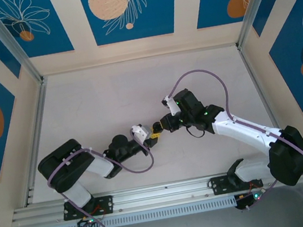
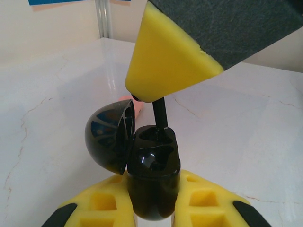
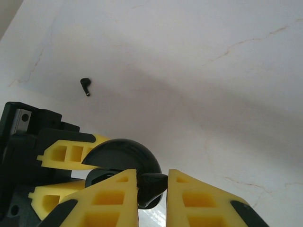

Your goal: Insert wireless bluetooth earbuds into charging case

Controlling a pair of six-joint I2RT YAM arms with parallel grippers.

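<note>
Fingers' (image 3: 173,194) earbud (image 3: 150,187) seemingly blocks case (image 3: 124,153); spare earbud (image 3: 85,87) beyond.

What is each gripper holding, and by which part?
Left gripper holds the charging case by the sides of its body, lid open. Right gripper pinches an earbud by its bud end, stem pointing into the case.

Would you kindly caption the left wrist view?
Left end effector grips glossy black open charging case, tiny black earbud poised above.
</note>
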